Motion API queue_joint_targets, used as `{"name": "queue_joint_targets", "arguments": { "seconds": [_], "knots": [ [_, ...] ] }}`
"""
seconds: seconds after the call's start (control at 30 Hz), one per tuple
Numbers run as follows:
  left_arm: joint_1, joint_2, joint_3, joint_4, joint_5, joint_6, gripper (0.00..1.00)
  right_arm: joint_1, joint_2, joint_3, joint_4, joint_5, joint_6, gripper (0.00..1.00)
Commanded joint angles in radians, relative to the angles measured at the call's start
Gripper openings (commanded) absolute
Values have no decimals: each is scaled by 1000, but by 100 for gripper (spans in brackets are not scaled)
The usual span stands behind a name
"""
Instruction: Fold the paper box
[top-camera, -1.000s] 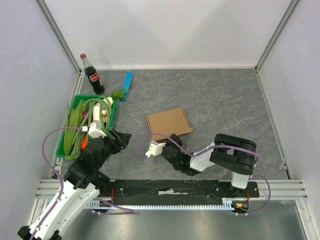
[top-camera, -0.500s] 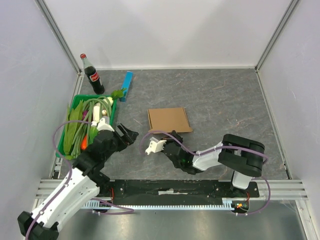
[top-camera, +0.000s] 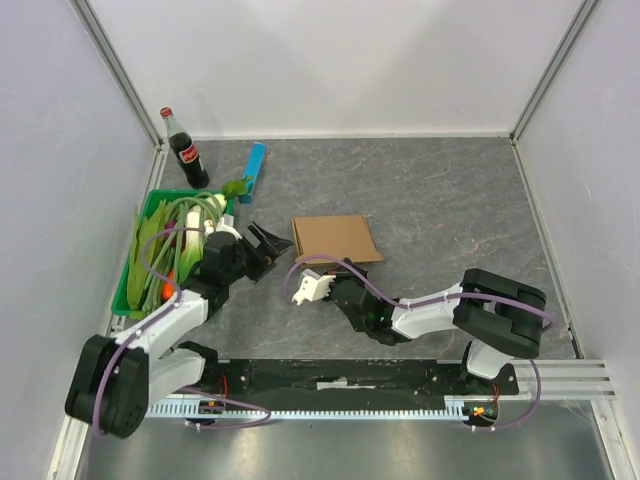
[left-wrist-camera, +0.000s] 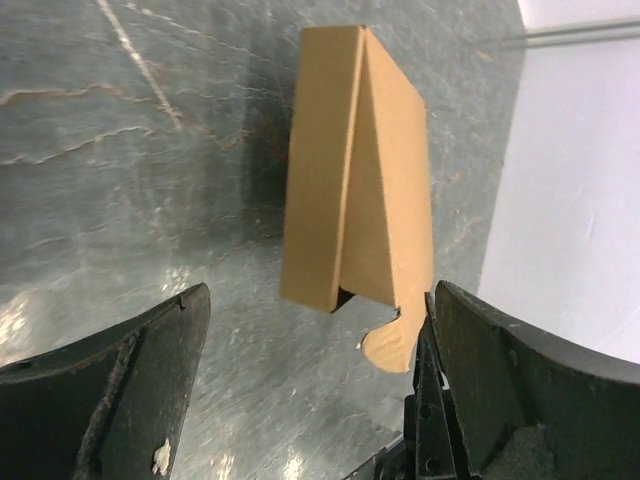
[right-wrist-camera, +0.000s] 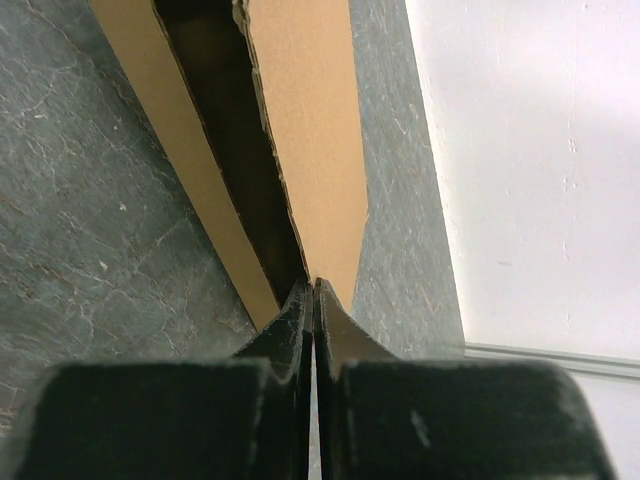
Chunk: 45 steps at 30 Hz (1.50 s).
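The paper box (top-camera: 335, 238) is a flat brown cardboard piece lying mid-table. In the left wrist view the paper box (left-wrist-camera: 355, 170) shows two layers parted in a wedge, with a round tab at its near corner. My left gripper (top-camera: 275, 250) is open just left of the box, and its jaws (left-wrist-camera: 320, 400) stand wide apart short of the box's near end. My right gripper (top-camera: 335, 270) is at the box's near edge. In the right wrist view it (right-wrist-camera: 314, 290) is shut, pinching the edge of the raised upper layer (right-wrist-camera: 305, 120).
A green tray (top-camera: 150, 200) of vegetables stands at the left. A cola bottle (top-camera: 185, 150) and a slim blue bar (top-camera: 254, 171) are at the back left. Aluminium posts and white walls close in the table.
My left arm has swung forward and right, bringing its open gripper up to the box's left edge. The right gripper crept forward, and the box turned slightly squarer.
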Motion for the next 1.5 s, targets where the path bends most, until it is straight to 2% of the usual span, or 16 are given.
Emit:
{"name": "queue_joint_targets", "arguments": {
  "seconds": [0.0, 0.23, 0.27, 0.6, 0.7, 0.77, 0.8, 1.0, 1.1, 1.2, 1.23, 1.3, 1.33, 1.4, 1.43, 1.47],
  "knots": [
    [5, 98, -39, 361, 121, -60, 99, -3, -21, 13, 6, -27, 37, 0],
    [5, 314, -39, 556, 167, -98, 99, -13, -27, 18, -7, -39, 47, 0],
    [5, 334, -45, 635, 175, -109, 99, -14, -29, 19, -10, -38, 48, 0],
    [-24, 631, -54, 995, 299, -242, 96, -21, -24, 22, -10, -56, 67, 0],
    [-28, 661, -53, 1032, 310, -256, 88, -21, -23, 32, -22, -59, 77, 0],
    [-33, 667, -54, 1047, 311, -264, 77, -20, -21, 39, -36, -63, 82, 0],
    [-38, 670, -51, 1047, 313, -264, 68, -20, -24, 44, -46, -63, 83, 0],
    [-39, 638, -40, 975, 331, -262, 42, -21, -44, 58, -80, -87, 128, 7],
    [-38, 577, -43, 896, 331, -247, 37, -15, -62, 84, -157, -101, 180, 14],
    [-33, 518, -36, 766, 328, -226, 30, -4, -113, 119, -294, -139, 278, 30],
    [-35, 479, -36, 742, 330, -226, 30, -3, -133, 124, -330, -156, 303, 43],
    [-33, 443, -31, 660, 330, -229, 28, -3, -197, 143, -429, -178, 359, 53],
    [-33, 414, -26, 624, 336, -229, 27, -3, -222, 151, -457, -179, 416, 63],
    [-30, 388, -7, 552, 351, -235, 27, -3, -303, 194, -581, -184, 470, 69],
    [-27, 377, 1, 482, 371, -241, 27, -12, -334, 208, -615, -205, 522, 81],
    [-24, 353, 12, 455, 383, -261, 27, -20, -361, 223, -699, -236, 537, 87]
  ]
}}
